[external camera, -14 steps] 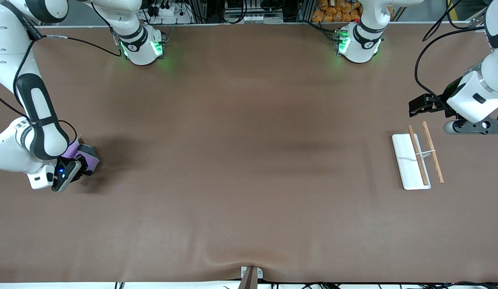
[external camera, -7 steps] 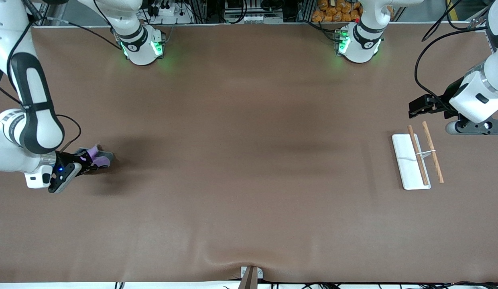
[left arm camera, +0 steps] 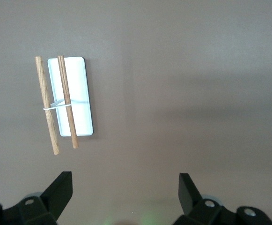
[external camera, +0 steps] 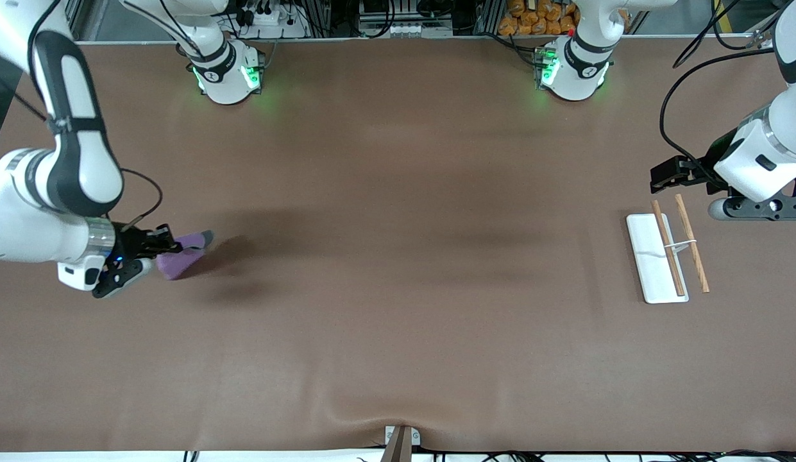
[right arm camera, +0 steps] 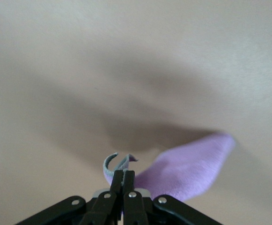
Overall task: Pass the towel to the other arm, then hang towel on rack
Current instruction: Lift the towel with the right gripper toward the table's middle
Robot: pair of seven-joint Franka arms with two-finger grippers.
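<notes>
The purple towel [external camera: 181, 259] with its grey edging hangs from my right gripper [external camera: 169, 246], which is shut on one grey edge of it, above the table at the right arm's end. In the right wrist view the towel [right arm camera: 188, 169] droops beside the closed right gripper [right arm camera: 123, 175]. The rack [external camera: 670, 251], a white base [external camera: 644, 247] with two wooden rods, lies at the left arm's end. My left gripper [external camera: 668, 173] hovers open beside it with nothing between its fingers. From the left wrist, the rack [left arm camera: 64, 104] shows past the open left gripper [left arm camera: 124, 182].
The brown table cover [external camera: 398, 256] stretches bare between the two arms. A small metal clamp [external camera: 401, 437] sits at the table's edge nearest the front camera. Both arm bases [external camera: 228, 74] stand along the edge farthest from that camera.
My right arm has lifted the towel off the table and carried it toward the middle. The left arm has shifted only slightly near the rack.
</notes>
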